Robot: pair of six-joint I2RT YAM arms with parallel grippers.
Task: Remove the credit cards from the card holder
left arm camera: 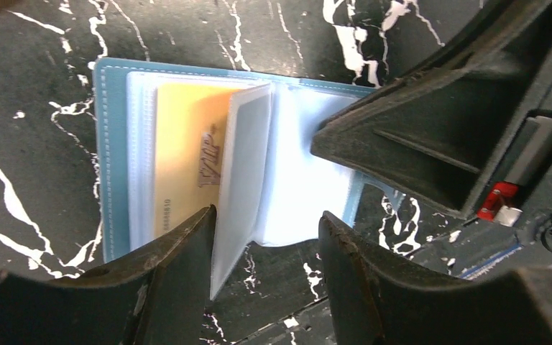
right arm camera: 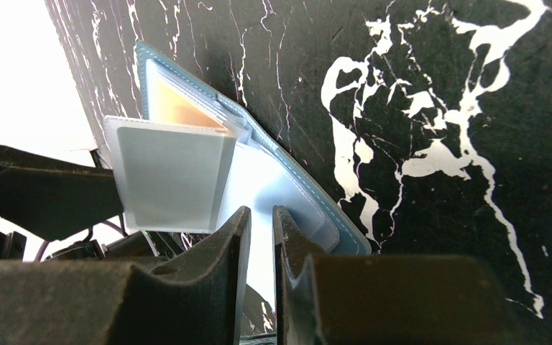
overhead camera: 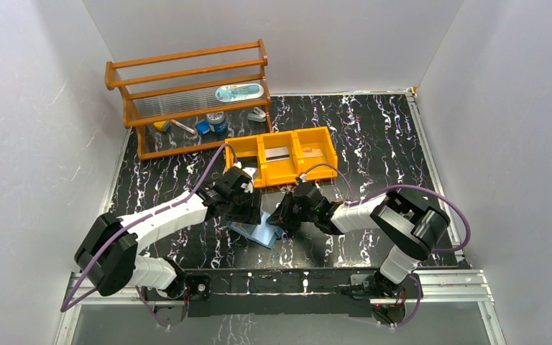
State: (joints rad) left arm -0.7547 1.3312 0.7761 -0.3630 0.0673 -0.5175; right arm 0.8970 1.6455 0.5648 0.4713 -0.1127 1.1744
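Observation:
The light blue card holder (overhead camera: 256, 233) lies open on the black marbled table between my two grippers. In the left wrist view a tan-gold card (left arm camera: 187, 154) sits in its left pocket, and a clear leaf holding a silver-grey card (left arm camera: 246, 162) stands upright at the spine. My left gripper (left arm camera: 266, 219) is open at the holder's near edge, its left finger beside that leaf. My right gripper (right arm camera: 261, 215) is nearly shut, pinching a pale inner sheet of the holder (right arm camera: 309, 208). The silver-grey card (right arm camera: 172, 180) and the gold card (right arm camera: 176, 108) also show there.
An orange three-compartment tray (overhead camera: 282, 171) stands just behind the grippers, with a silver card (overhead camera: 277, 153) and a tan card (overhead camera: 311, 152) in it. A wooden shelf (overhead camera: 187, 93) with small items stands at the back left. White walls enclose the table.

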